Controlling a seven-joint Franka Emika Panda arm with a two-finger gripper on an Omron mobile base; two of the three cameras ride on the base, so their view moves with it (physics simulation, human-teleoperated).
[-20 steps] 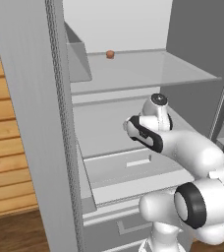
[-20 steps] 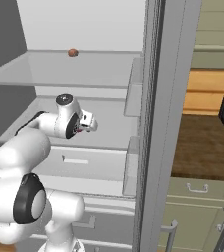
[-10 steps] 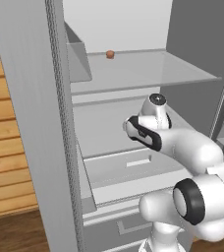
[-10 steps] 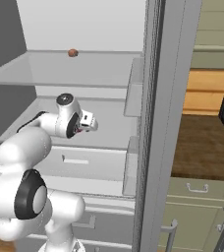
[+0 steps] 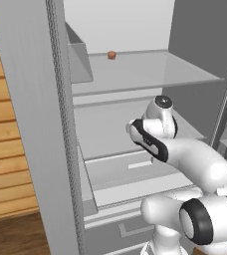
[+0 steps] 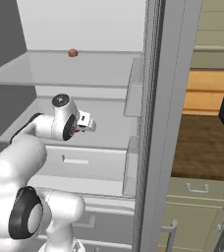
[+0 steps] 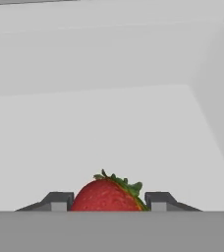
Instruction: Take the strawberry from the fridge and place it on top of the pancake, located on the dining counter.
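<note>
- Grasping stage, hand view: the strawberry (image 7: pixel 108 196) sits between the two fingers (image 7: pixel 59 202), one dark tip against each flank of the fruit, its green cap turned up and to the right. The fingers appear clamped on it, with no gap visible on either side.
- Location of the fruit: it rests on a pale shelf floor inside the fridge (image 5: pixel 41 124), whose doors stand open. Whether it is lifted clear of that floor cannot be told from the hand view.
- Arm position, base views: the arm reaches in at the level of the middle shelf (image 5: pixel 103 132), below the upper glass shelf (image 5: pixel 150 69). The hand itself points into the compartment.
- Other content: a small reddish-brown item (image 5: pixel 112 55) lies at the back of the upper shelf, well apart from the hand.
- Progress, as a judgement: the fridge is open and the fruit reached and gripped, so the first part of the task is nearly done.
- Remaining, as a judgement: lifting the fruit, drawing it out of the fridge, carrying it to the dining tabletop and setting it on the pancake.
</note>
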